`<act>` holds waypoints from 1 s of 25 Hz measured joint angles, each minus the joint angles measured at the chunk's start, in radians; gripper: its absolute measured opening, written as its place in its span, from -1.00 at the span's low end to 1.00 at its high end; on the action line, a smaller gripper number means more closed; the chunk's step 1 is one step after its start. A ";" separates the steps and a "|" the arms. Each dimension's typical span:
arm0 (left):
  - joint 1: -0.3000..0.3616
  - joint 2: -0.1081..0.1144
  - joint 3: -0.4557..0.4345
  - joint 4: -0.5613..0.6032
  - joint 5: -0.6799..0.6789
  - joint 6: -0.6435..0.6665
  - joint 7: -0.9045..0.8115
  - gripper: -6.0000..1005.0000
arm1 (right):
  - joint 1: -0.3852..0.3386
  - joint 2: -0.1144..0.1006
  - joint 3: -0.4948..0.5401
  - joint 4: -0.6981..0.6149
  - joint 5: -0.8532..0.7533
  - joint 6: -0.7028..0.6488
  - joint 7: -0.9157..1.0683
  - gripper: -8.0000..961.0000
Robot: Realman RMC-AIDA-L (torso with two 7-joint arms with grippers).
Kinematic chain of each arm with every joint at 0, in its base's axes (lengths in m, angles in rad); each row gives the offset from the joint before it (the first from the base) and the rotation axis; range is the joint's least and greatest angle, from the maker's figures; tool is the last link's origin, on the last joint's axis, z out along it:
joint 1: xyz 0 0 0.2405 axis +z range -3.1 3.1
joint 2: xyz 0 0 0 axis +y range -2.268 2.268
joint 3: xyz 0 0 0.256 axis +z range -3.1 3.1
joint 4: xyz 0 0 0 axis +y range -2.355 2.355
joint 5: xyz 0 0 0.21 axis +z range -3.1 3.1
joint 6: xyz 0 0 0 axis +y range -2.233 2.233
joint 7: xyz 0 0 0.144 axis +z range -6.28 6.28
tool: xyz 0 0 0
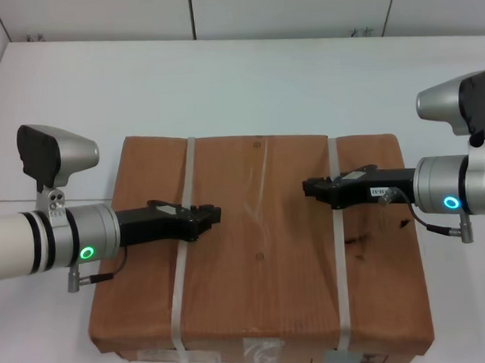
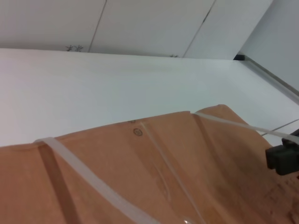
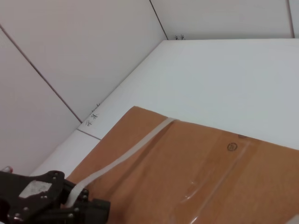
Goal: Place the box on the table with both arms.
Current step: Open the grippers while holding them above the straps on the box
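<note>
The large brown cardboard box (image 1: 263,254) fills the near middle of the head view, over the white table (image 1: 220,76). Two white straps cross it, with clear tape between them. My left gripper (image 1: 212,216) reaches in from the left, its tip at the left strap (image 1: 183,292). My right gripper (image 1: 309,187) reaches in from the right, across the right strap (image 1: 340,266). The right wrist view shows the left gripper (image 3: 93,205) right at the strap (image 3: 135,149) on the box (image 3: 196,172). The left wrist view shows the right gripper (image 2: 282,156) over the box (image 2: 140,186). I cannot tell whether the box rests on the table.
The white table stretches far beyond the box on all sides (image 2: 117,88). White wall panels (image 1: 298,5) stand along its far edge and a side wall (image 3: 70,60) runs along its left. A small dark smudge (image 1: 361,242) marks the box near the right strap.
</note>
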 joint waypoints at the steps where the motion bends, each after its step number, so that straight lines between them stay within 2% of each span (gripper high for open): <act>1: 0.000 0.000 0.000 0.000 0.000 -0.001 -0.001 -0.78 | 0.000 0.000 0.000 0.001 0.001 0.003 0.001 -0.86; 4: 0.000 -0.001 0.000 0.000 -0.001 -0.003 -0.005 -0.78 | 0.001 0.000 0.002 0.006 0.003 0.015 0.008 -0.86; 9: 0.001 -0.002 0.000 0.000 -0.004 -0.012 -0.008 -0.61 | 0.003 0.000 0.001 0.008 0.005 0.019 0.011 -0.52; 11: 0.002 -0.003 0.000 0.000 -0.002 -0.023 -0.010 -0.54 | 0.005 0.000 -0.003 0.008 0.005 0.019 0.011 -0.33; 13: 0.003 -0.005 0.000 0.001 -0.001 -0.036 -0.013 -0.35 | 0.007 0.000 -0.005 0.008 0.005 0.020 0.011 -0.14; 14: 0.003 -0.005 0.000 0.001 -0.001 -0.040 -0.014 -0.34 | 0.007 0.000 -0.005 0.008 0.005 0.020 0.011 -0.04; 25: 0.003 -0.004 0.000 0.026 0.009 -0.101 -0.039 -0.14 | 0.010 0.000 -0.004 0.026 0.007 0.076 0.024 0.06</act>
